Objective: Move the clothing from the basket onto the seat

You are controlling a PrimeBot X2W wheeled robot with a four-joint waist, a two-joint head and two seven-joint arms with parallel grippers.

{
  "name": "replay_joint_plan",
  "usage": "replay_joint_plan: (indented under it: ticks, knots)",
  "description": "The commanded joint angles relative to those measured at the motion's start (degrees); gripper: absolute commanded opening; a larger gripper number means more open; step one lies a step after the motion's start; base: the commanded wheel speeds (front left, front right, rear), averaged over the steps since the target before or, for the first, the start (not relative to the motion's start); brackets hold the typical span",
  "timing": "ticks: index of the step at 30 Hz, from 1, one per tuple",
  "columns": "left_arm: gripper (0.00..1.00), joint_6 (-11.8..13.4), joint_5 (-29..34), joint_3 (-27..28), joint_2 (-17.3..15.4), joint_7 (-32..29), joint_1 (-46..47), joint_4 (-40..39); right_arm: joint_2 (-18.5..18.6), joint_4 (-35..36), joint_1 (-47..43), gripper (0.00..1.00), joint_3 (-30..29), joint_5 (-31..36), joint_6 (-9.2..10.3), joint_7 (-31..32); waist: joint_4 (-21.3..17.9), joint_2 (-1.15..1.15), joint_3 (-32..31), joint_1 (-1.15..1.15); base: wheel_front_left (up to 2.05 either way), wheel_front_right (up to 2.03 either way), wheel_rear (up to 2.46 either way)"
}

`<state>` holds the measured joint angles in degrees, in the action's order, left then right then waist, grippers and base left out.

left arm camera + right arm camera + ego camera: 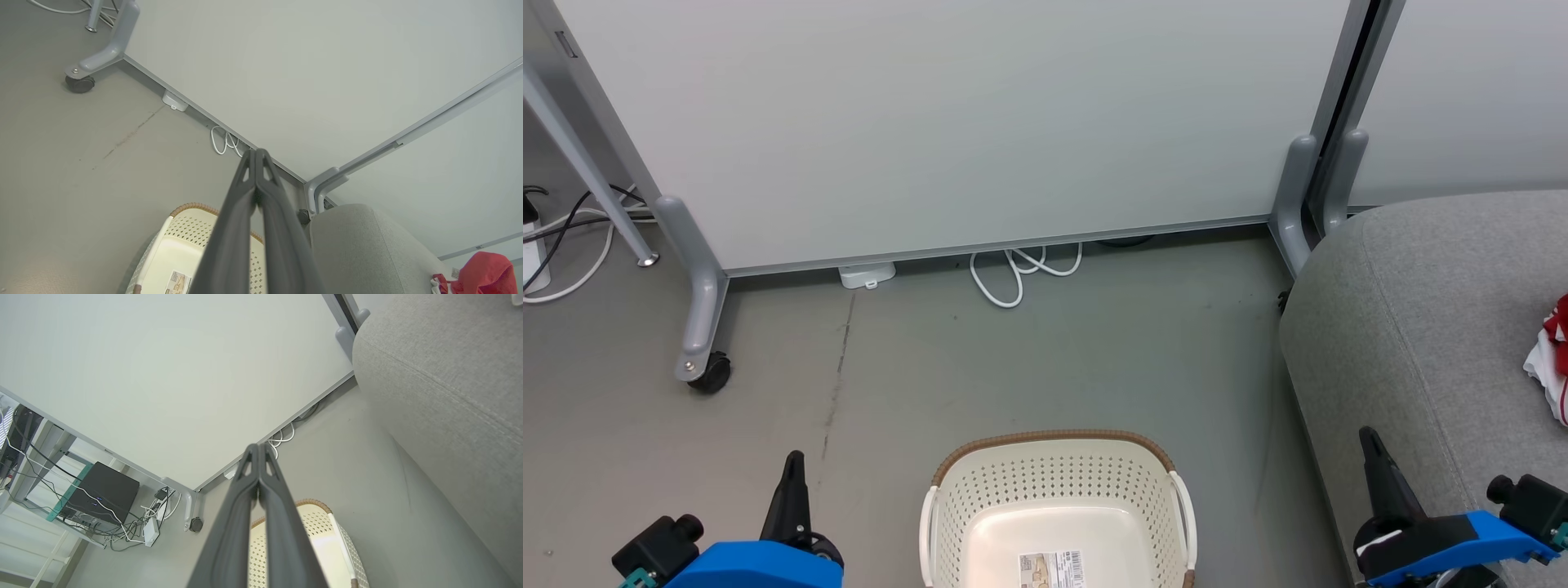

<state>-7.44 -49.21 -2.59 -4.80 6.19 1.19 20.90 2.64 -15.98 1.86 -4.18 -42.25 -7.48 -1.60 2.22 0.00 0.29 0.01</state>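
Here basket (1054, 475) stands mouth-up, clothing (1553, 363) on seat (1421, 327); left tool (794, 459), right tool (1367, 437) both pinched closed.

I see the cream basket (1054, 478) upright on the floor (1029, 367). Red-and-white clothing (1553, 359) lies on the grey sofa (1421, 310).

Looks like a lab or office test bay rather than a home. Fenced in by 2 pale partition panels (980, 122) on grey metal feet, with 1 castor (709, 374) showing at the floor's far left. Bare grey floor (1029, 367), scuffed, a white cable (1013, 278) looped loose along its far edge under the panels. Past the panel's end, in the right wrist view: a black electronics box (102, 492) on a metal frame, tangled in wires, near a white power strip (150, 532). Homely only in the grey upholstered seat (1421, 327) just beside the panels and the cream basket (1058, 474) on the floor near it.
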Motion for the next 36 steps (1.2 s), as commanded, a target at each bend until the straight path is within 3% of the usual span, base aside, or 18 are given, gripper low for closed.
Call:
replay_joint_plan:
  ticks: [1,36]
  knots:
    - [0.0,0.0,-1.6,0.6,0.0,-0.4,1.7,-1.0,0.2,0.9,1.6,0.0,-0.2,-1.9,-0.01,0.2,0.0,0.0,0.0,-0.01,0.0,0.0,0.0]
    - [0.0,0.0,-22.5,5.0,0.9,-6.6,3.6,-4.1,0.3,1.6,3.3,0.0,-1.3,-26.1,-0.02,4.2,-0.9,0.0,0.0,-0.01,0.0,0.0,0.0]
